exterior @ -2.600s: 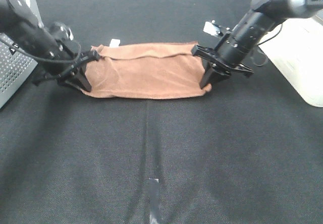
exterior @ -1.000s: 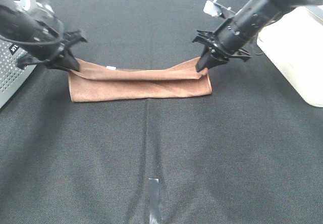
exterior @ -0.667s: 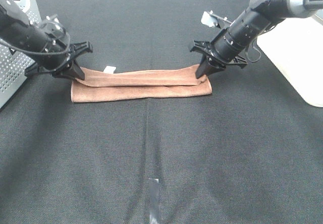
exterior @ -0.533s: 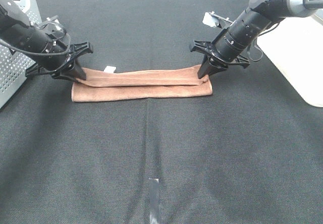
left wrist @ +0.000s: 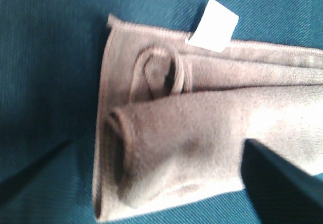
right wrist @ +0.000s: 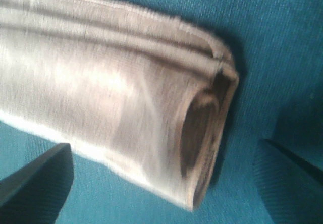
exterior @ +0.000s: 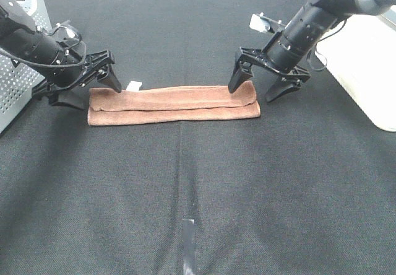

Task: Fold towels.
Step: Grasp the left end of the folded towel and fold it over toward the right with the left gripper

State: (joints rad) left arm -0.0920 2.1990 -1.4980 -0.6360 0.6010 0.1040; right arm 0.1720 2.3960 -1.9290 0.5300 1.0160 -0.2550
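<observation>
A reddish-brown towel [exterior: 173, 103] lies folded into a long, narrow band across the middle of the black cloth-covered table [exterior: 185, 188], its white tag [exterior: 133, 85] poking out from the far edge near the left end. The left gripper [exterior: 93, 93] stands over that end with jaws spread wide, one finger on either side of the cloth and gripping nothing. The right gripper [exterior: 252, 93] straddles the opposite end, likewise splayed and empty. Close up, both wrist views show the layers curling open in soft loops at the towel's short ends.
</observation>
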